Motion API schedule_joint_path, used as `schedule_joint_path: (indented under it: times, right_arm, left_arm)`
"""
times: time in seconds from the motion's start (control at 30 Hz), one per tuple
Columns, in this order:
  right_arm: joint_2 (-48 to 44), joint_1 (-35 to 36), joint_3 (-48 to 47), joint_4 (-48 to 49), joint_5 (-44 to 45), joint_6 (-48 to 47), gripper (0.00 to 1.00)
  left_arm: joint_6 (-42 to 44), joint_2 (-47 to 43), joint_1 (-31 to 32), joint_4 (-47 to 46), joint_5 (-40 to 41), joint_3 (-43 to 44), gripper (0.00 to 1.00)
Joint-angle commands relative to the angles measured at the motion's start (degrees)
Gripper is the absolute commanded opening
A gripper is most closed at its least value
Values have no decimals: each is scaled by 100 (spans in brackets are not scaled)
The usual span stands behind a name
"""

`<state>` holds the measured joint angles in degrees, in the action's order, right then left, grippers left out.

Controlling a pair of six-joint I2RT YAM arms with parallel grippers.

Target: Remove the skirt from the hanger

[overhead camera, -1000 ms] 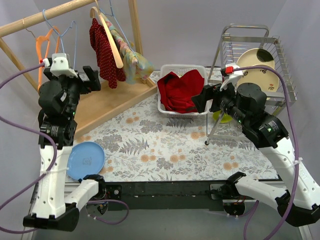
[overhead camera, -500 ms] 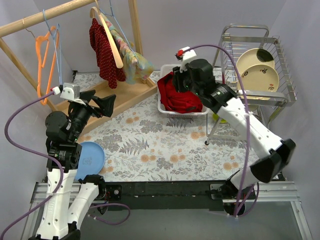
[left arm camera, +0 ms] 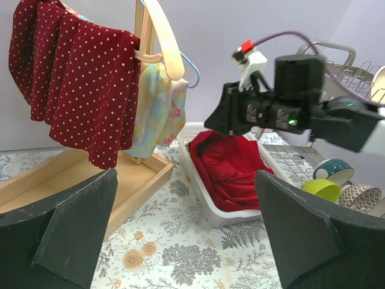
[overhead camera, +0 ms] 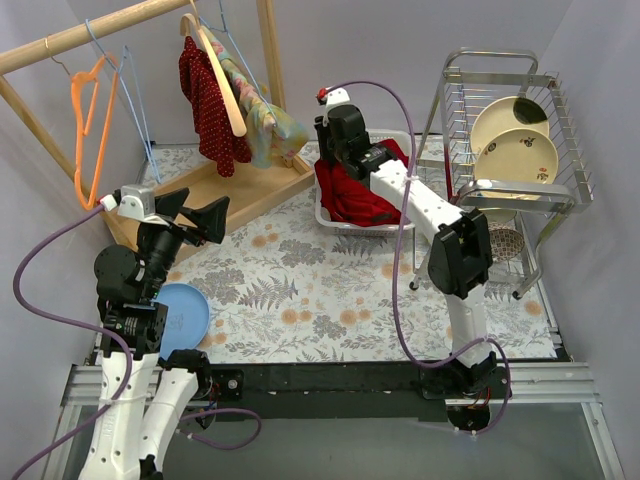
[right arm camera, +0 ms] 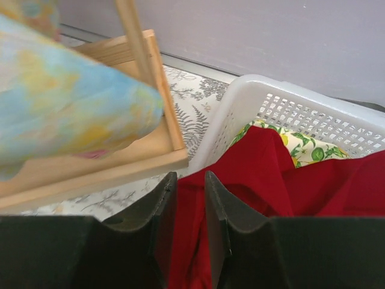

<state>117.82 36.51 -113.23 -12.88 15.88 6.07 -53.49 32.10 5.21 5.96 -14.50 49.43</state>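
blue plate (overhead camera: 172,318): lies on the patterned table just beside the left arm's base; no part in the task
left gripper (left arm camera: 185,180): jaws spread wide, nothing between them; it hangs over the table's front left, pointing toward the wooden rack base (overhead camera: 225,195) and well apart from the clothes
white basket (right arm camera: 313,111): sits mid-table beside the rack base; red cloth (overhead camera: 355,195) is heaped in it
right gripper (right arm camera: 189,177): fingers drawn narrow with only a slit between them; nothing is pinched, and red cloth shows through the gap below; it hovers over the basket's left rim
pastel garment (right arm camera: 66,102): taken to be the skirt; it hangs from the rack at the back, its lower end near jaw level
key relation: in the right wrist view the pastel garment lies up and to the left of the jaws, near but not touching; its long axis runs left to right; the right arm is much the nearer
blue wire hook (left arm camera: 191,65): shows just behind the pastel garment; probably its hanger, though the join is hidden
wooden hanger (overhead camera: 222,85): beside it; carries the red dotted garment (overhead camera: 205,105)
rail (overhead camera: 90,32): farthest back; an orange hanger (overhead camera: 85,130) hangs bare on it
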Motion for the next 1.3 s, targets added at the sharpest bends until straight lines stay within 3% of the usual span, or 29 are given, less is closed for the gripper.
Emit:
schedule_joint_path:
  times: [0.0,0.23,0.37,0.5,0.8,1.0,1.13,1.27]
  right_arm:
    - [512,-206,-314,1015,205,44,32]
    - [1050,-417,-148,349,424,255,32]
    - [603,-426,1360,653,767,448,30]
    - [663,-452,1734,656,671,580,30]
    - [831,-566,1786,277,469,747,29]
    - [-83,-557,2455,744,-664,484,44]
    - [-548,-557,2042,191,-937,308,73]
    - [-1189,-549,1971,-117,-1174,158,87]
  left_arm:
    - [-126,-37,-12,-51,53,-39,98]
    - [-73,-28,-12,-7,175,93,98]
    - [-178,112,-12,46,447,242,98]
    - [-205,410,-12,133,921,488,98]
    - [-724,1983,-12,1837,1618,2465,98]
    - [-926,2178,-12,1313,1459,2747,98]
    - [-891,2616,-20,1206,933,3239,95]
    - [-1005,3039,-20,1285,923,3678,85]
